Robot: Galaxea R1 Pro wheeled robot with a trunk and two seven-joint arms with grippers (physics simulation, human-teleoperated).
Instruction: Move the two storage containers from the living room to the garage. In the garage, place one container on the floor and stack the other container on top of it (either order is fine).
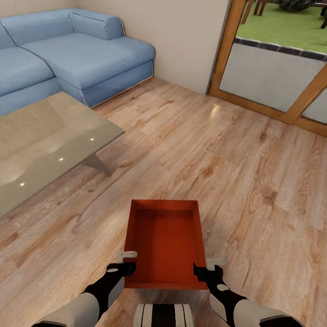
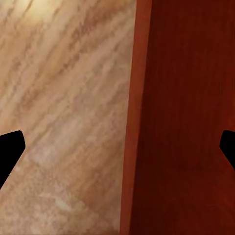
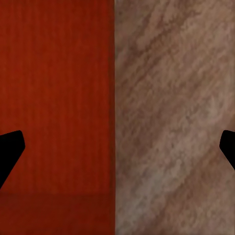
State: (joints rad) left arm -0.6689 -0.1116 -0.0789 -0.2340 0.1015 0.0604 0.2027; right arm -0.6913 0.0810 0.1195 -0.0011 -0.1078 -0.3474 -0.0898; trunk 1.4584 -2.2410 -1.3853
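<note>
1. A red-orange storage container takes up the right half of the frame, its finely ribbed wall running top to bottom.
2. Light wood-plank flooring covers the left half.
3. The left gripper is spread wide: dark fingertips sit at the lower left and lower right edges, either side of the container's wall.

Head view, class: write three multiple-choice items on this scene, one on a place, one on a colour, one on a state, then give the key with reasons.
1. Where is the storage container?
A. between the two grippers, over the wood-plank floor
B. on the coffee table
C. on the sofa

2. What colour is the sofa?
A. green
B. blue
C. grey

3. What is inside the container?
A. a book
B. a cushion
C. nothing visible

Key: 1 A, the left gripper and right gripper flank its near corners; 2 B, its cushions are light blue; 3 C, its ribbed bottom lies bare.
</note>
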